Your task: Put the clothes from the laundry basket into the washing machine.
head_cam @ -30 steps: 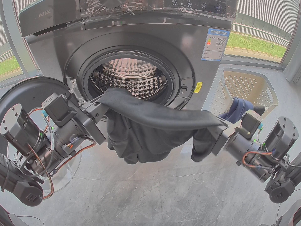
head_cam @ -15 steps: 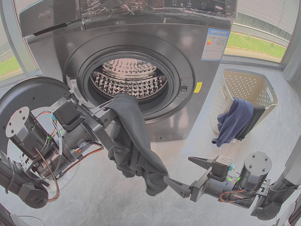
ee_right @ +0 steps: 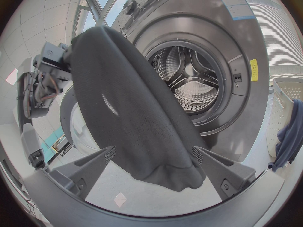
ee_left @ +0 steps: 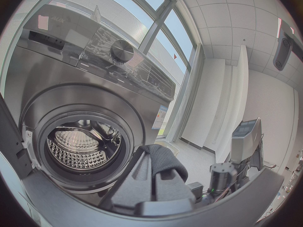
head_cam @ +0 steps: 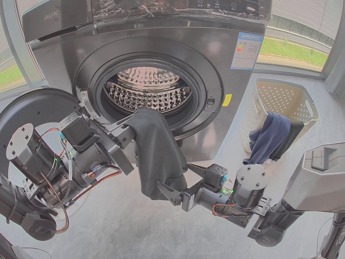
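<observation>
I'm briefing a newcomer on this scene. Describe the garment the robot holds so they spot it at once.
Find the washing machine. In front of its open drum, the left pincer is shut on a dark grey garment. Unlike the blue garment draped over the laundry basket, it hangs in mid-air.

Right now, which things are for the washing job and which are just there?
For the job: dark garment hanging from the left claw, open right claw at its lower end, washing machine, laundry basket, blue garment and black garment draped over its rim.
Just there: label sticker, plastic wrap, window.
</observation>
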You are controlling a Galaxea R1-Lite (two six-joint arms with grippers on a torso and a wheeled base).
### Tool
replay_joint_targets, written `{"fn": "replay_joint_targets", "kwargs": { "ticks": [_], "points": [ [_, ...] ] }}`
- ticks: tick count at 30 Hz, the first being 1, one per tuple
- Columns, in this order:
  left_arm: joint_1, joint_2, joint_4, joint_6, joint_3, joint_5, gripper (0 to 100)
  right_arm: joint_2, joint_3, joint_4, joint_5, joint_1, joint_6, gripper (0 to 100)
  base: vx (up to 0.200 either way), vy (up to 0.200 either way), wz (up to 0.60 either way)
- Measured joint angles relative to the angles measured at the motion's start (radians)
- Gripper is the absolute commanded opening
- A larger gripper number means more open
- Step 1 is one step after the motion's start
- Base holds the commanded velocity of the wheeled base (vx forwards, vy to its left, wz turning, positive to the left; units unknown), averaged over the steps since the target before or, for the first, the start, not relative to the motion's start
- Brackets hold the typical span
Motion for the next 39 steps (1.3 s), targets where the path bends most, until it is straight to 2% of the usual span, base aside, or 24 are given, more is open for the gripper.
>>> {"fn": "replay_joint_targets", "kwargs": {
  "ticks": [9, 20, 21, 31, 39],
  "points": [
    [-0.009, -0.019, -0.016, 0.0, -0.02, -0.01, 0, 0.123, -0.17, 0.014, 0.013, -0.048, -0.017, 100, 0.0, 0.0, 0.0],
    [-0.032, -0.044, -0.018, -0.001, -0.03, -0.012, 0, 0.249, -0.325, 0.016, 0.017, -0.08, -0.024, 100, 0.0, 0.0, 0.0],
    [-0.033, -0.045, -0.018, -0.002, -0.03, -0.012, 0, 0.256, -0.334, 0.015, 0.018, -0.082, -0.024, 0, 0.0, 0.0, 0.0],
    [-0.021, -0.046, -0.009, -0.008, -0.031, -0.008, 0, 0.266, -0.346, 0.008, 0.017, -0.098, -0.021, 0, 0.0, 0.0, 0.0],
    [0.046, -0.032, 0.012, -0.009, -0.018, -0.009, 0, 0.155, -0.296, 0.016, 0.001, -0.148, -0.017, 0, 0.0, 0.0, 0.0]
  ]
}}
